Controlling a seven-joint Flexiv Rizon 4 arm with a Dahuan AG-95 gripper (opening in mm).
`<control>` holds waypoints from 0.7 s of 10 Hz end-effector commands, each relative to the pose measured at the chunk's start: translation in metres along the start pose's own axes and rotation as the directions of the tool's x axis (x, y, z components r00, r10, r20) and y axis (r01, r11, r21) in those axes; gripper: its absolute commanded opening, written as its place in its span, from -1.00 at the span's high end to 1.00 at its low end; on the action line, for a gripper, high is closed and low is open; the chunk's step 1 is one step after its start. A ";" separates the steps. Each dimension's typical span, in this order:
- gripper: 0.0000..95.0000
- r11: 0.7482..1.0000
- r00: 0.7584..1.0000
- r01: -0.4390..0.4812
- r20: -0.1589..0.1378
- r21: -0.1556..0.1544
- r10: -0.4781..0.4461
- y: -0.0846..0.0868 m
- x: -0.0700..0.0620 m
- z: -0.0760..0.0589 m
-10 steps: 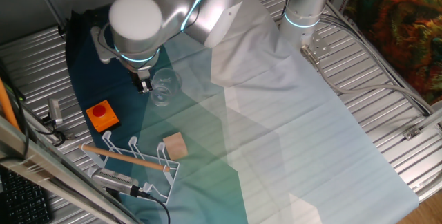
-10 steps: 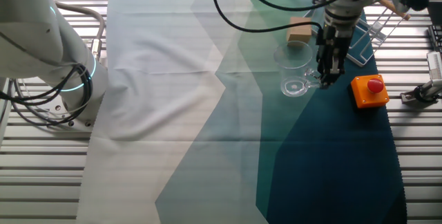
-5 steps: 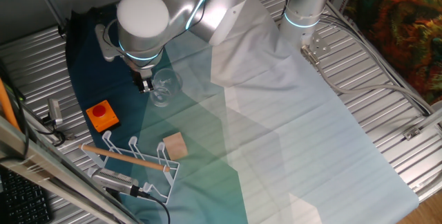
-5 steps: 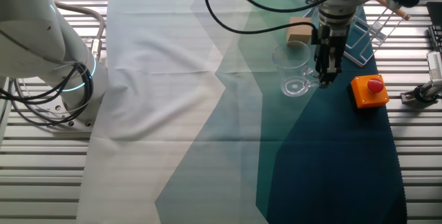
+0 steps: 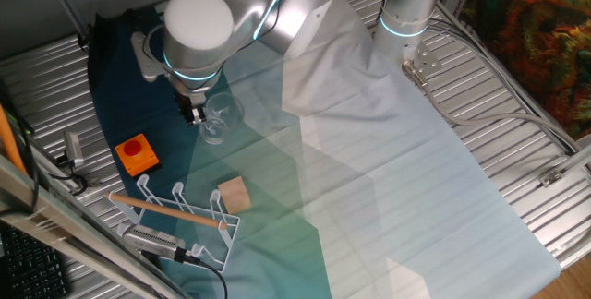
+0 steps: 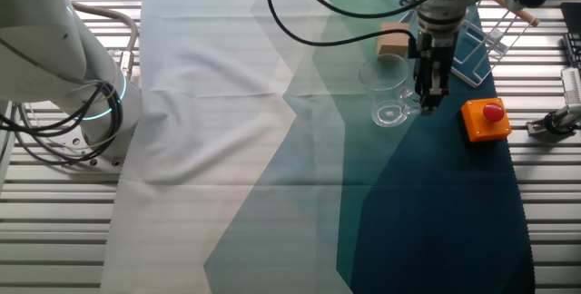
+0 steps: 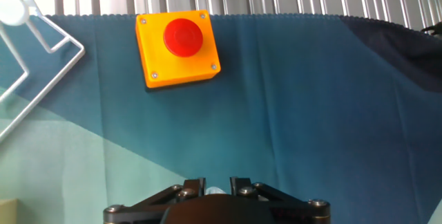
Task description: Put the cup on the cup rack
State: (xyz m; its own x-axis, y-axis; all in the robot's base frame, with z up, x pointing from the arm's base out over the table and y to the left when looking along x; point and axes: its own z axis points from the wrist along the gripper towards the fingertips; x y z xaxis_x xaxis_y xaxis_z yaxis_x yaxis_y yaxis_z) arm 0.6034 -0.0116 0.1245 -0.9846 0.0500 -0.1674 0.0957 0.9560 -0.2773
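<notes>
On the table, dark-teal end of the cloth: cup (image 6: pixel 388 94) upright, near the button box (image 6: pixel 486 119), well apart from the rack (image 5: pixel 180 218).
Hand (image 6: pixel 427 103): down at the cup's handle side, fingers close together; appears pinched on the handle, though the glass hides the contact.
Hand view: only the finger bases at the bottom edge, a pale glint between them, likely the handle; grip depth impossible to judge.
Cup: clear, hard to make out; base seems to rest on the cloth or just above it, cannot tell which.
Rack: white wire, wooden rod across it, at the cloth's far corner beyond the block (image 5: pixel 233 194).
Step in hand: probably securing the handle before the lift.
Risk, slip: thin smooth handle in narrow fingers; a shallow pinch lets the cup swing or drop on the lift.
Risk, tilt: held by the handle only, so the body's weight hangs to one side; rotation in the grip likely on a fast move.
Risk, path: block and button box both close to the route to the rack; a low carry could clip either.
Risk, placing: prongs narrow and upright; a mouth not turned down and centred over one means a miss or a toppled rack.
</notes>
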 end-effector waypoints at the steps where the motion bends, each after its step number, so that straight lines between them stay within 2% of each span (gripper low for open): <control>1: 1.00 0.999 1.000 0.026 0.010 0.025 -0.026 0.001 -0.003 0.001; 4: 1.00 0.999 1.000 0.030 -0.007 0.020 -0.030 0.002 -0.004 0.001; 7: 1.00 1.000 0.999 0.020 0.033 0.015 -0.021 0.003 -0.004 0.004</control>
State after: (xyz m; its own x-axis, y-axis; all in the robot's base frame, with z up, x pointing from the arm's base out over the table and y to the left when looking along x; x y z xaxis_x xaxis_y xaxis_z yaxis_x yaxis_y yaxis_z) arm 0.6118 -0.0084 0.1182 -0.9833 0.0207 -0.1809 0.0739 0.9534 -0.2927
